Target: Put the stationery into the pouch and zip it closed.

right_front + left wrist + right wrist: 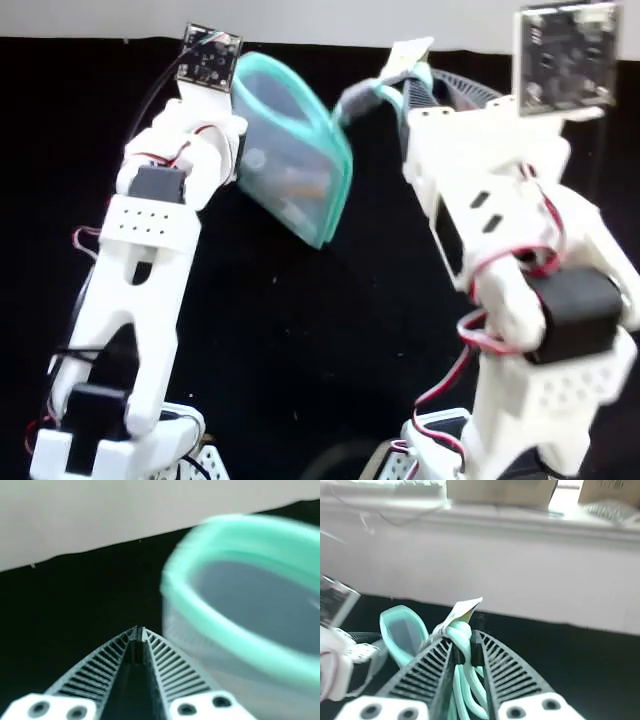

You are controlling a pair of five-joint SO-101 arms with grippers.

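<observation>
A clear pouch (290,160) with a mint-green rim hangs in the air between the two arms, tilted. Stationery (295,188) shows faintly through its clear side. My right gripper (464,645) is shut on the pouch's green strap (461,636), which carries a white tag (462,609); in the high view the right gripper (402,85) holds it off to the right of the pouch. My left gripper (138,630) is shut with nothing visible between its fingers. It sits just beside the pouch (250,605), at its left side. I cannot tell whether the zip is closed.
A black cloth (300,340) covers the table below the lifted pouch. Behind the table runs a pale wall (520,575). The left arm (150,240) and the right arm (520,260) stand tall at either side of the front.
</observation>
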